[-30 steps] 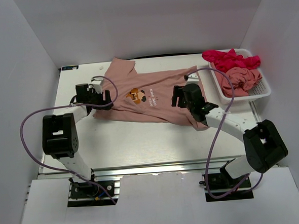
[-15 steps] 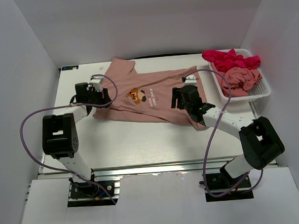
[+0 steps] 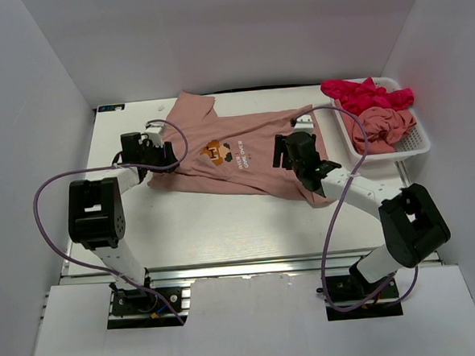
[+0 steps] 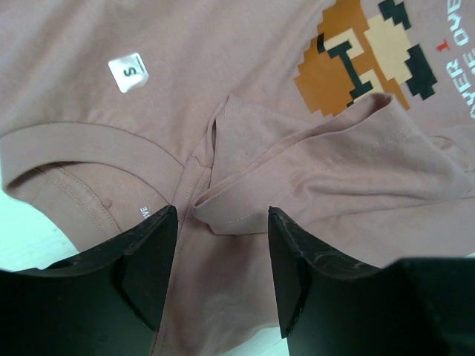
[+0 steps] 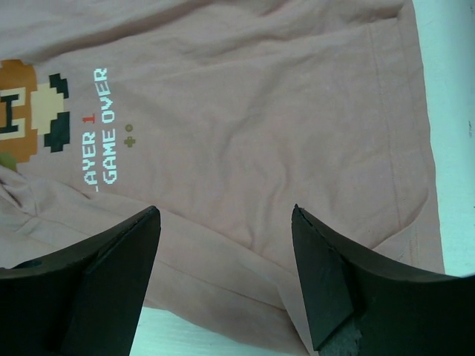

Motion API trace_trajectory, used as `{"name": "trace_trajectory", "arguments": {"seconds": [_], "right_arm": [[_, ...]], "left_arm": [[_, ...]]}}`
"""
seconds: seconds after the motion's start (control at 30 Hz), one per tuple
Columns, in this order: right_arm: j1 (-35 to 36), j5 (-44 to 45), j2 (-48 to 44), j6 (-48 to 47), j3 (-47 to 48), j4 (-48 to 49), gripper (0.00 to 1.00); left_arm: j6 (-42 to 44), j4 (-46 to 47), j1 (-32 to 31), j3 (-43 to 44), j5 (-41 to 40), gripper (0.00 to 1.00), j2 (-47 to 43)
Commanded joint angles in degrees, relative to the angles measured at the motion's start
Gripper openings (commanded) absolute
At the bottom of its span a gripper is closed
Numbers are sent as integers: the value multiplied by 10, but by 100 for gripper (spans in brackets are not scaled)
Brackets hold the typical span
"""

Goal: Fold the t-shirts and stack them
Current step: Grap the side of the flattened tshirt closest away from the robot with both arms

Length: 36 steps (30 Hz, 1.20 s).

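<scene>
I have one salmon-pink t-shirt [image 3: 257,173] lying mostly flat across the far half of the counter [image 3: 224,227], print side up, its collar toward the left edge and its hem toward the right edge. One sleeve reaches up to the far edge. The pixel-art chest print [image 4: 356,59] sits near the middle of the shirt, and in the right wrist view I can read "GAME OVER" [image 5: 104,126] beside it. My left gripper [image 4: 223,215] is down at the collar end, fingers apart, with a folded-over sleeve hem [image 4: 297,178] lying in the gap between them. The fold comes close to the right-hand finger, but I see no pinch on the cloth. The ribbed collar [image 4: 82,141] curves just to the left of that gap, and a small size sticker reading "S" [image 4: 128,74] shows on the shirt's front. My right gripper [image 5: 224,215] hovers over the lower part of the same shirt, fingers spread wide with smooth fabric between them, and the hem runs down the right side of its view next to bare counter. In the top view the two grippers, left [image 3: 165,156] and right [image 3: 280,153], sit at opposite ends of the shirt. At the far right corner stands a white mesh basket [image 3: 417,139] holding a crumpled magenta-red t-shirt [image 3: 365,96] at its far end and a bunched pink t-shirt [image 3: 383,125] nearer to me.
</scene>
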Motion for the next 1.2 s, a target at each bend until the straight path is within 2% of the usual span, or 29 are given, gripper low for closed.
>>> {"name": "trace_trajectory", "arguments": {"seconds": [0.0,0.1,0.2,0.27,0.3,0.33,0.37,0.4,0.43,0.63,0.87,1.17], "right_arm": [[1,39,16,1,31,-9,76],[-15,49,36,24,43,-56,77],[-50,14,39,56,35,-82,76],[-65,13,24,66,11,-100,76],[-65,17,17,65,2,-100,76],[-65,19,3,65,-9,-103,76],[-65,19,-2,67,-14,-106,76],[-65,19,-8,70,-17,-117,76],[-65,19,-14,74,-27,-120,76],[-65,39,-75,82,-69,-149,76],[-65,44,-104,90,-104,-170,76],[-65,34,-70,82,-97,-141,68]], "left_arm": [[9,-9,-1,17,19,62,8],[13,-11,-1,18,19,62,9],[20,-17,-1,18,16,61,9],[25,-18,-1,17,14,53,8],[26,-17,-1,17,14,46,7],[27,-16,-1,17,10,25,8],[26,-17,-1,18,9,13,8],[26,-19,-1,19,9,3,10],[26,-20,-1,21,9,0,11],[24,-22,-1,14,14,0,-12],[27,-32,-1,14,10,0,-41],[40,-81,-1,30,10,0,-77]]}}
